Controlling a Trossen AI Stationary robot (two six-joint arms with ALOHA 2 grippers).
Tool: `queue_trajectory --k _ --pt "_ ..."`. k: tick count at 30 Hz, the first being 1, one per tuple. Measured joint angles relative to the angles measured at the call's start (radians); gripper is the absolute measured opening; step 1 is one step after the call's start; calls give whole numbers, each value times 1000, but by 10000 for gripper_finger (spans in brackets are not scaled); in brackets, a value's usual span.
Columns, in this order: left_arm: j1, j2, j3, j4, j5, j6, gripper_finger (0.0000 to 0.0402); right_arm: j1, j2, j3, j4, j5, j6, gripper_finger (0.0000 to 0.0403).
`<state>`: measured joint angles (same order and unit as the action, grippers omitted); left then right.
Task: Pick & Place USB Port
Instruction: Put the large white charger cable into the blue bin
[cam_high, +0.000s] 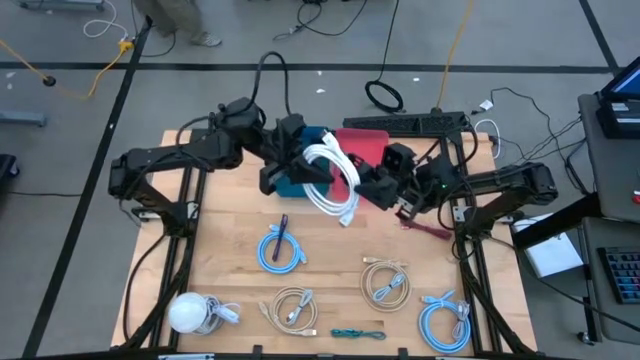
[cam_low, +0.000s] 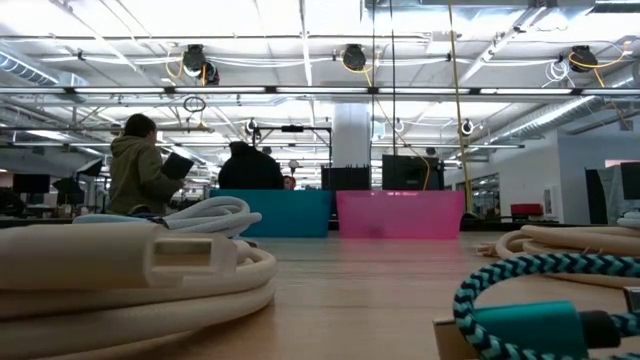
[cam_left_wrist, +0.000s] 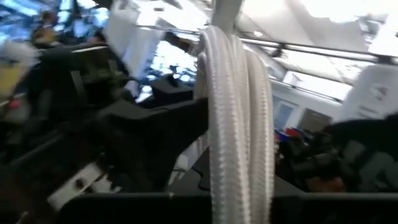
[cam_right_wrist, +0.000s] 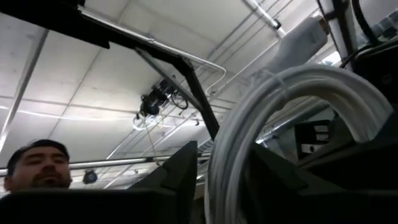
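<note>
at the near left corner of the wooden table (cam_high: 230, 255) lies a white round object (cam_high: 187, 312) with a cable beside it. the left arm reaches from the left edge toward the far middle, and the left gripper (cam_high: 300, 160) is clamped together on the white coiled cable (cam_high: 333, 178), which hangs in the air between the two arms above the far middle of the table; the left wrist view shows its loops (cam_left_wrist: 233, 124) running straight down past the fingers. under that gripper, at the far edge, sits the blue bin (cam_high: 296, 183); what lies in it cannot be told, since arm and coil cover it. near the table's middle lies a blue coiled cable (cam_high: 281, 248), and toward the near edge a beige coiled cable (cam_high: 292, 306) and a small teal cable (cam_high: 358, 333). just right of the blue bin stands the pink bin (cam_high: 364, 146), partly hidden too. the right gripper (cam_high: 372, 188) meets the coil's other side, its fingers around the loops (cam_right_wrist: 261, 143) but standing partly apart. further right lie another beige coil (cam_high: 385, 281) and, by the near right corner, a second blue coil (cam_high: 444, 320). in the low view a person (cam_low: 140, 168) stands beyond the table.
</note>
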<state>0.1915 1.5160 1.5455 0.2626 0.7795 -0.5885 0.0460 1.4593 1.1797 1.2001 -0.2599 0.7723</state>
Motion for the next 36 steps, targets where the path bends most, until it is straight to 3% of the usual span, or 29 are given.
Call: queue_trajectory --k 4,7,11,13,17,19,22,24,25,30,36 --pt "29 -67 1 -201 -162 30 6 -1 -15 0 -24 22 -9 157" --pt "78 -111 4 -452 -264 29 5 -4 -39 -3 -121 37 -34 169" --pt "144 -119 -6 -809 -324 50 5 -6 -97 -8 -416 71 -101 177" --pt "152 -114 -56 -870 -355 60 5 1 -118 -8 -590 114 -131 177" --pt "177 -112 -212 -787 -366 -2 5 9 -168 -8 -836 148 -191 177" --pt "200 -111 -310 -729 -408 -57 2 22 -176 4 -670 94 -232 177" --pt "205 -96 -419 -488 -338 -165 1 30 -213 12 -666 73 -272 176" --pt "195 -128 -459 -378 -220 -221 0 31 -203 12 -700 120 -306 174" --pt "192 -137 -471 -350 -211 -235 0 29 -200 8 -710 150 -317 172" --pt "249 -119 -550 -441 -324 -216 0 33 -198 1 -758 163 -311 166" --pt "383 -89 -616 -381 -380 -192 0 56 -190 1 -766 195 -327 164"
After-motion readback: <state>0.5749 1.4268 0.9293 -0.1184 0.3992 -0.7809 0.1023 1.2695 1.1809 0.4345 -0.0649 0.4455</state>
